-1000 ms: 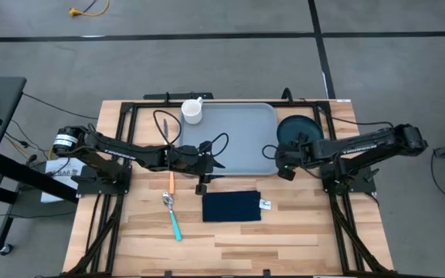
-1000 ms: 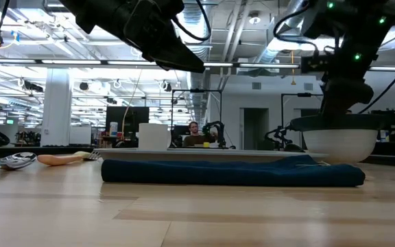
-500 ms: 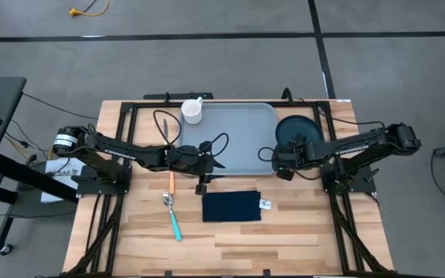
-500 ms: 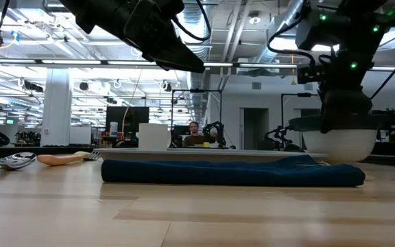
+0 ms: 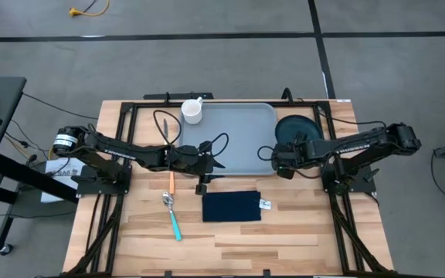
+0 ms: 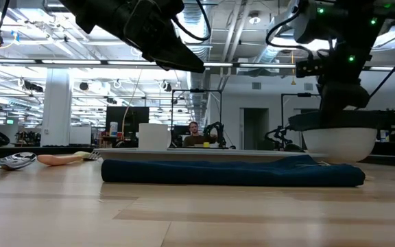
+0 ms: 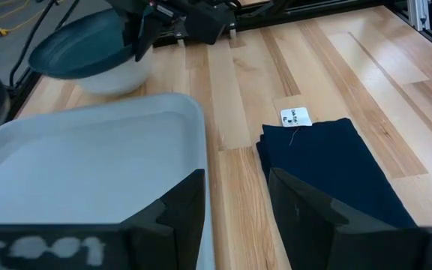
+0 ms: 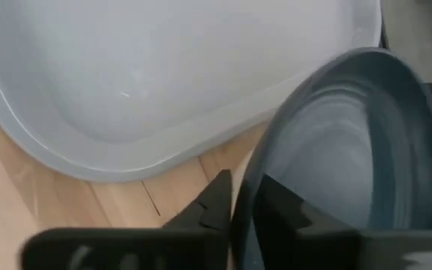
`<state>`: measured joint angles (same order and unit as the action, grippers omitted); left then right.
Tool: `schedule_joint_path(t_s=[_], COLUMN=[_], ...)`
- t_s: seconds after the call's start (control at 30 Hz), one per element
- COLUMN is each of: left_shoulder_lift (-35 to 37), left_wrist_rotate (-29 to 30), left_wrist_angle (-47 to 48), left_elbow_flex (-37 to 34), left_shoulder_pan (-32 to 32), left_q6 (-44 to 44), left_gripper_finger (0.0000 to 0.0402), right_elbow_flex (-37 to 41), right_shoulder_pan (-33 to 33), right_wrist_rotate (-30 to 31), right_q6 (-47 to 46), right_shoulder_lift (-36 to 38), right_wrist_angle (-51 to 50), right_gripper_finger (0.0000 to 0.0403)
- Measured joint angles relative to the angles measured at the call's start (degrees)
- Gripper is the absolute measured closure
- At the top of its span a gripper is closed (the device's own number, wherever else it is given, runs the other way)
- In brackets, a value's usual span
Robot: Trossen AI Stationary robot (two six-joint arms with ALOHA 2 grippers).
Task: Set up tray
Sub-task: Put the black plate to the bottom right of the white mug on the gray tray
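Observation:
The grey-blue tray [image 5: 238, 131] lies flat at the table's far middle, with a white cup [image 5: 192, 111] at its far left corner. A round plate [image 5: 296, 126], dark teal all over, with a white bowl under it, stands just right of the tray. My right gripper [image 5: 282, 161] is at the plate's near left rim and is shut on it [image 8: 238, 210]. My left gripper [image 5: 209, 160] is open and empty and hovers above the tray's near edge [image 7: 235, 214]. A dark navy napkin [image 5: 232, 206] lies flat near the table's middle. My right gripper holds the plate's rim [image 8: 246, 176] at its near left side, one finger [image 8: 276, 206] inside the plate and one finger [image 8: 214, 202] outside. The fingers come from the table's right side, slanting down. In the low view the plate [image 6: 338, 144] sits level, low at the table.
A teal-handled spoon [image 5: 172, 216] and an orange-handled fork [image 5: 171, 183] lie left of the napkin. A white tag [image 5: 265, 205] sticks out at the napkin's right end. Black frame rails run along both sides of the table.
My right arm has shifted a little toward the table's left edge, closer to the tray. The plate shows no plain change of place.

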<state>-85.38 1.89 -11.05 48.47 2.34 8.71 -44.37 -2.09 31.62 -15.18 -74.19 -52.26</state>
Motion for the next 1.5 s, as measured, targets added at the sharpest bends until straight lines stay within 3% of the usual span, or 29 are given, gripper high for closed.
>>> schedule_joint_path(t_s=[0.07, 0.53, 0.7, 0.87, 1.03, 1.5], left_shoulder_lift=[0.00, 0.00, 0.00, 0.00, 0.00, 0.00], left_wrist_rotate=[0.00, 0.02, 0.44, 4.00, 7.52, 8.04], left_wrist_angle=[0.00, 0.00, -0.31, -2.52, -5.26, -6.90], left_elbow_flex=[0.00, 0.00, 0.01, 0.01, 0.02, 0.04], left_shoulder_pan=[0.01, 0.01, -0.01, -0.03, -0.06, -0.10], left_q6=[0.00, 0.02, 0.59, 3.97, 13.23, 45.52], left_gripper_finger=[0.0262, 0.0262, 0.0262, 0.0262, 0.0262, 0.0262], right_elbow_flex=[-0.73, -6.63, -9.33, -11.22, -13.00, -15.15], right_shoulder_pan=[0.00, -1.71, -5.84, -10.76, -14.65, -20.06], right_wrist_rotate=[-0.03, 4.49, 4.18, -1.32, -7.25, -11.47], right_q6=[-0.06, -2.14, 3.79, 12.05, 16.69, 22.21], right_shoulder_lift=[0.00, 0.02, 0.02, 0.02, 0.02, 0.00], right_wrist_angle=[-0.55, -6.50, -3.81, 1.88, 5.55, 10.29], right_gripper_finger=[0.0395, 0.0400, 0.0401, 0.0401, 0.0402, 0.0402])
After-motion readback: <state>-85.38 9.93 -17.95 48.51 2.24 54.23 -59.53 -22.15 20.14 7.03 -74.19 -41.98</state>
